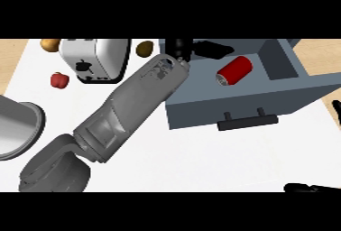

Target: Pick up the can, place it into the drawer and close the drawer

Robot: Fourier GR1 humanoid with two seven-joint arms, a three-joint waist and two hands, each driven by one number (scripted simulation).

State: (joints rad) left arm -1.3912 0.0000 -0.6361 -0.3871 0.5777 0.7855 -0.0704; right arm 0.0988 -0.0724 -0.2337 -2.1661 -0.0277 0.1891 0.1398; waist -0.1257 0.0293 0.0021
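The left hand (200, 48) reaches over the drawer's (200, 101) far-left corner, its fingers (216, 48) apart from the red can (235, 71) and gripping nothing; whether they are spread or curled I cannot tell. The can lies on its side inside the open drawer.

Risk, as I judge it: the left forearm (133, 106) crosses the drawer's left wall, so a push on the handle (247, 121) could snag against it.

The right hand (313, 187) rests at the tabletop's (200, 153) near-right edge. A toaster (93, 58), potatoes (145, 48), a red pepper (59, 80) and a pot (16, 128) stand clear along the far and left edges.
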